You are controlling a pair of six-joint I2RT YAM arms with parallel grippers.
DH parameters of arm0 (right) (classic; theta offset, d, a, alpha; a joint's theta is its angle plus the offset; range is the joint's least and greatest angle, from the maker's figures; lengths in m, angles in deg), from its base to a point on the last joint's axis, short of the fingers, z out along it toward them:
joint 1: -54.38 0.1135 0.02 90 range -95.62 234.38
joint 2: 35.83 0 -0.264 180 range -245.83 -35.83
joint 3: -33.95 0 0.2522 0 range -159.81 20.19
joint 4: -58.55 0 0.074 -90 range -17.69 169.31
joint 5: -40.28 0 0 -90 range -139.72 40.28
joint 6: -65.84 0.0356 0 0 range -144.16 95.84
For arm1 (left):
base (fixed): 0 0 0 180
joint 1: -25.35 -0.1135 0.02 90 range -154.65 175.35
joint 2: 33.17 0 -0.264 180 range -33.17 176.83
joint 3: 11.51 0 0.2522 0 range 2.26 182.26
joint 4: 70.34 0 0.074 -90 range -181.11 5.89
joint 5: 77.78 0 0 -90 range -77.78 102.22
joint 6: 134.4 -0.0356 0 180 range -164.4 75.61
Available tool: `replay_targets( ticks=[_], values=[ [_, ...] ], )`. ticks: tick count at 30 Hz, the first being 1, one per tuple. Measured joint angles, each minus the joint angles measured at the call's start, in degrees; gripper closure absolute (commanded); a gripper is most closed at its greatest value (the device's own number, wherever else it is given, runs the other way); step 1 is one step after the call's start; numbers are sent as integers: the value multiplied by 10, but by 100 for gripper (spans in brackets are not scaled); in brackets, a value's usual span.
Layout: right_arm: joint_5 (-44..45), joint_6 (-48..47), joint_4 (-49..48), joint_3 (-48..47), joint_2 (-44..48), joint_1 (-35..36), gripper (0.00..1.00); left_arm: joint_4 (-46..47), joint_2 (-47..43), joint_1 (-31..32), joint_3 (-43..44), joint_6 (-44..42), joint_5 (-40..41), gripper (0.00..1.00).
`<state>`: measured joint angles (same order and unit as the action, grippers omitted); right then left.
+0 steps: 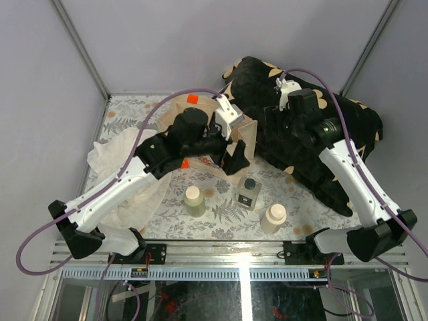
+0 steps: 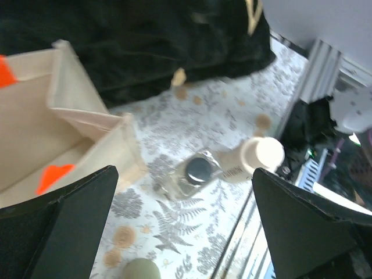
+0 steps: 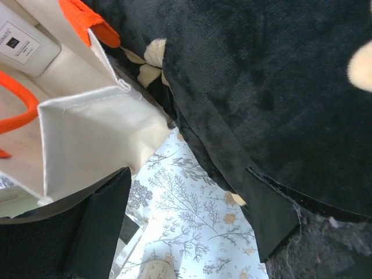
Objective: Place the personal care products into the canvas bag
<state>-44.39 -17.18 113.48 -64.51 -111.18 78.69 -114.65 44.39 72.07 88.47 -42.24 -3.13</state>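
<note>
The canvas bag [image 1: 245,132] stands at the table's middle, largely covered by my left arm; it also shows in the left wrist view [image 2: 35,128] and the right wrist view [image 3: 93,128]. A whitish labelled bottle [image 3: 23,43] lies inside it. In front stand the olive bottle [image 1: 194,201], the square glass bottle [image 1: 249,192] and the cream bottle [image 1: 273,218]. My left gripper [image 1: 232,158] [image 2: 183,232] is open and empty, above the table beside the bag's front corner. My right gripper [image 1: 266,130] [image 3: 183,224] is open and empty, between the bag and the cushion.
A black cushion with beige flowers [image 1: 321,147] fills the right back, close against the bag. A white cloth [image 1: 124,167] lies at the left. The floral tablecloth [image 1: 227,214] ends at the metal front rail [image 1: 241,251]. Grey walls enclose the table.
</note>
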Motion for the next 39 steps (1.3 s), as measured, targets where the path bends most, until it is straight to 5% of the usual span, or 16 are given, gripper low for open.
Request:
replay_targets(
  ticks=[9, 23, 39],
  values=[
    [-49, 6, -32, -50, -92, 0, 14, -52, 5, 81, -10, -9, -21, 0],
    [-192, 42, -90, -138, -159, 2, 0, -78, -7, 92, -102, -21, -3, 0],
    [-90, 20, 37, -180, -265, 47, 1, -94, 2, 92, -102, -38, 3, 0]
  ],
)
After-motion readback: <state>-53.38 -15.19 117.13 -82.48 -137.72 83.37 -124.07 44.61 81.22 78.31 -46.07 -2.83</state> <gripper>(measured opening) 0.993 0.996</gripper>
